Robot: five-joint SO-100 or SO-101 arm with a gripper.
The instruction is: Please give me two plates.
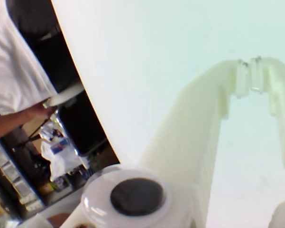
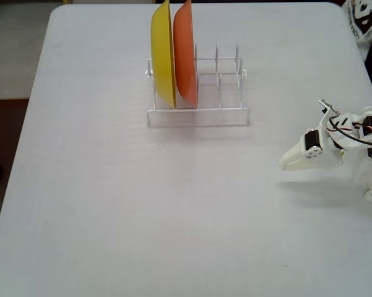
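Neither blue nor white plate shows; likely light, stiff, slippery, best pinched at the rim. Gripper (image 1: 250, 76) jaws narrow, empty.

Open table (image 2: 111, 204) all round; only rack (image 2: 198, 111) with upright plates.

The arm (image 2: 343, 145) is made of white printed plastic, with a dark motor block set in its side and thin red, black and white wires (image 2: 359, 131) looping over the top. In the wrist view the jaws (image 1: 250, 80) are two pale cream fingers with small clear pads at their tips. Beside the near finger sits a white round housing with a black disc (image 1: 136, 196) in its middle.
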